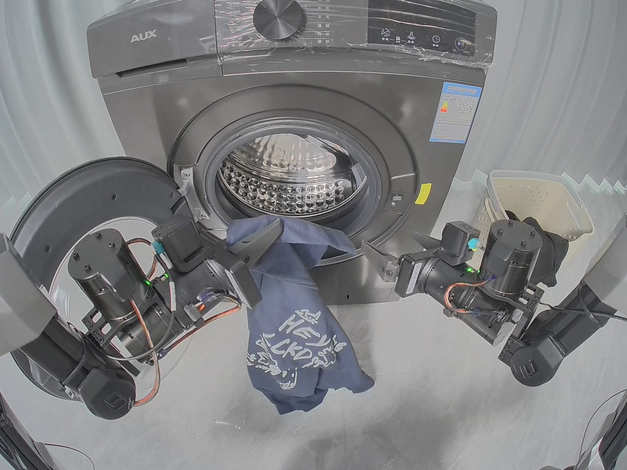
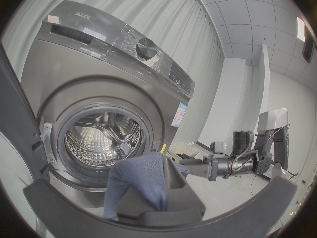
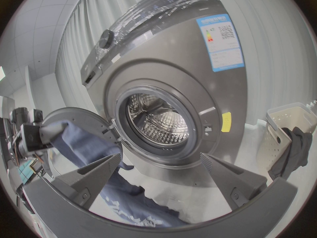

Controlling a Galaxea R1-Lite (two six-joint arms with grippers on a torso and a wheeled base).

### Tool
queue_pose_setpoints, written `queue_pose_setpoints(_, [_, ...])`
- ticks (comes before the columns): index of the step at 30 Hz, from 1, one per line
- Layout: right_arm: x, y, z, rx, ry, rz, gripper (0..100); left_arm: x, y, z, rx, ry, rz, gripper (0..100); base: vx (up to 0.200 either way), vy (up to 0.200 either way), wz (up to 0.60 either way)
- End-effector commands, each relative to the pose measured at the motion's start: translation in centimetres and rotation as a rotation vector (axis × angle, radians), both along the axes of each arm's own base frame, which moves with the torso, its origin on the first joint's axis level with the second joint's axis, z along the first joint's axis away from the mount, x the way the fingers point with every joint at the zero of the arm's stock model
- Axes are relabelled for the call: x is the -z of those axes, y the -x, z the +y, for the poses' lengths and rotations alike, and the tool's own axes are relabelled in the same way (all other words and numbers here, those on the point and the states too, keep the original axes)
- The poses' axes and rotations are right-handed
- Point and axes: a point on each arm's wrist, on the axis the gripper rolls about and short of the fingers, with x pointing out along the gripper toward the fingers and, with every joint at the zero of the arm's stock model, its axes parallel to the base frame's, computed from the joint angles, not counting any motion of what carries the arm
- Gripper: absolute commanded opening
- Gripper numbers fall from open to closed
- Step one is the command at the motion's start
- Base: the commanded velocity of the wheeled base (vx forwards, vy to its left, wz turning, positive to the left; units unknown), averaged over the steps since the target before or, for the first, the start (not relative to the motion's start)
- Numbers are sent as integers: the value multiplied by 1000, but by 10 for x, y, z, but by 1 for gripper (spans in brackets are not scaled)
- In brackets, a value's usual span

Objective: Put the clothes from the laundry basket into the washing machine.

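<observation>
- My left claw (image 1: 258, 264) is closed on the blue shirt (image 1: 294, 341), just in front of the lower rim of the washing machine (image 1: 294, 99) opening. Its fingers cover the part of the cloth they pinch.
- The top of the shirt is held clear of that rim and the rest hangs down in front of the machine. I cannot tell if its lower end touches the floor.
- My right claw (image 1: 390, 243) stands open and holds nothing, in front of the machine to the right of the opening.
- The drum (image 1: 287, 171) is seen only partly, and the shirt hides part of the opening's lower rim.
- The door (image 1: 85, 197) is swung open at the machine's left, and my left arm covers much of it.
- The laundry basket (image 1: 542, 197) stands at the machine's right side. A dark garment (image 1: 552, 246) hangs over its front edge, half hidden behind my right arm.
- The shirt has white lettering, folded and hard to read.
- On the machine front there is a blue label (image 1: 455, 112) and a small yellow sticker (image 1: 423, 194); their print is too fine for me to read.
- Clear film (image 1: 339, 21) wraps the control panel, and a maker's mark sits on the drawer panel.
</observation>
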Motion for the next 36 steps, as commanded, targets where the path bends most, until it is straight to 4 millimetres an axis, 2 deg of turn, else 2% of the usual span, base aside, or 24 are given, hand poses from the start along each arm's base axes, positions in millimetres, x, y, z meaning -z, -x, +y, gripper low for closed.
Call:
queue_pose_setpoints(1, [12,-2,-16,27,27,39,100,-13,4,3,-5,24,-39,0,0,0,0])
queue_pose_setpoints(5, [17,-2,-23,28,40,53,100,-24,7,6,-5,45,-73,0,0,0,0])
queue_pose_setpoints(12, [41,-2,-27,35,92,121,100,-50,15,11,-8,97,-155,0,0,0,0])
queue_pose_setpoints(19, [62,-8,-23,34,138,157,100,-54,14,11,-6,107,-171,0,0,0,0])
queue_pose_setpoints(27, [74,-32,-19,63,136,157,100,-53,14,10,-3,105,-168,0,0,0,0])
queue_pose_setpoints(32, [94,-49,-14,74,148,177,100,-53,15,9,2,106,-170,0,0,0,0])
queue_pose_setpoints(36, [109,-63,-1,62,149,175,100,-52,13,8,3,102,-163,0,0,0,0])
